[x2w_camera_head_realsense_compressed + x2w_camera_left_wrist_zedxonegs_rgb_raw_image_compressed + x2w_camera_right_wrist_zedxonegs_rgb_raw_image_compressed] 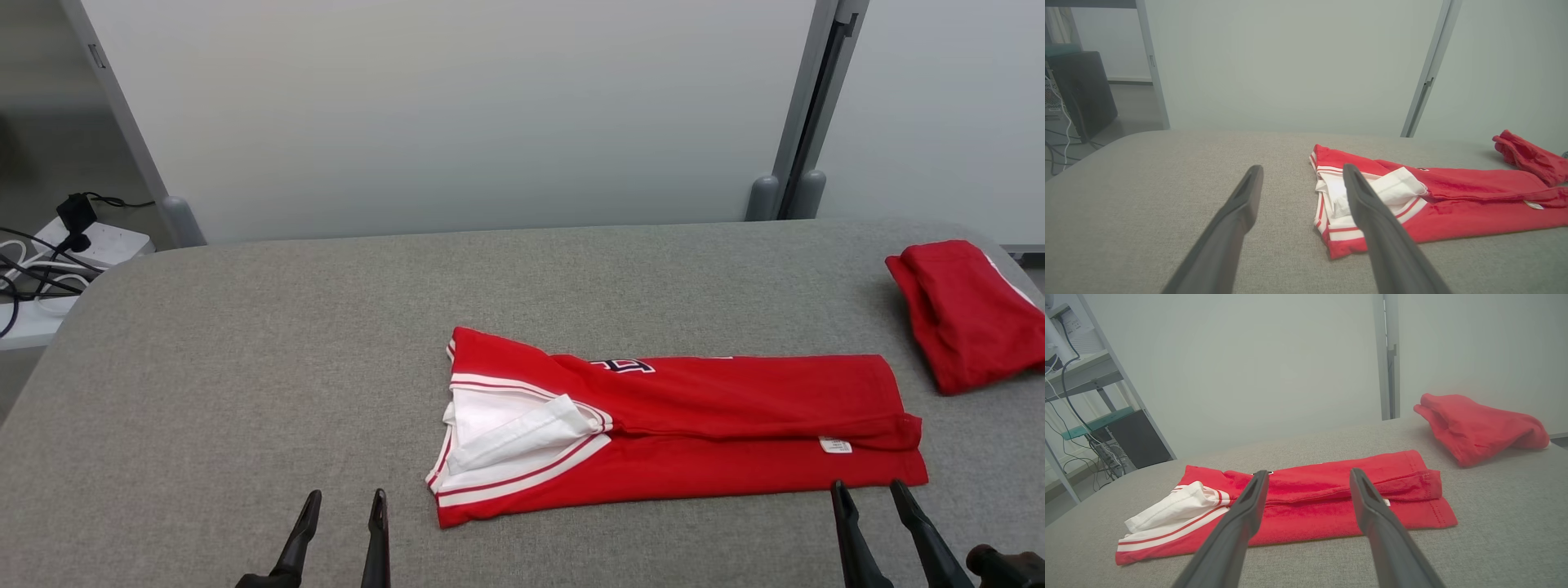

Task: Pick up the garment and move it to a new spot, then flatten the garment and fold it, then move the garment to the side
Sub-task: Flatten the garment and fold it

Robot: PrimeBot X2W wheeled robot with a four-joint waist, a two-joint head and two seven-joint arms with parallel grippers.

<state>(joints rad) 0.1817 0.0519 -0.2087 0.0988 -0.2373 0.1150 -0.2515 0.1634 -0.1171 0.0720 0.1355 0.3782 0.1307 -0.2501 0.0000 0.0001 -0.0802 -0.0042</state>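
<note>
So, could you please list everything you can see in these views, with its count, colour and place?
garment: one, red with white striped trim, folded lengthwise, mid-table
care label: one, white, on the garment's right end
second garment: one, red, bundled, at the table's far right
table: one, grey fabric top, under both garments
power strip: one, white with dark cables, beyond the table's left edge
left gripper: one, dark, open, empty, near side, left of the garment
right gripper: one, dark, open, empty, by the garment's near right corner
</note>
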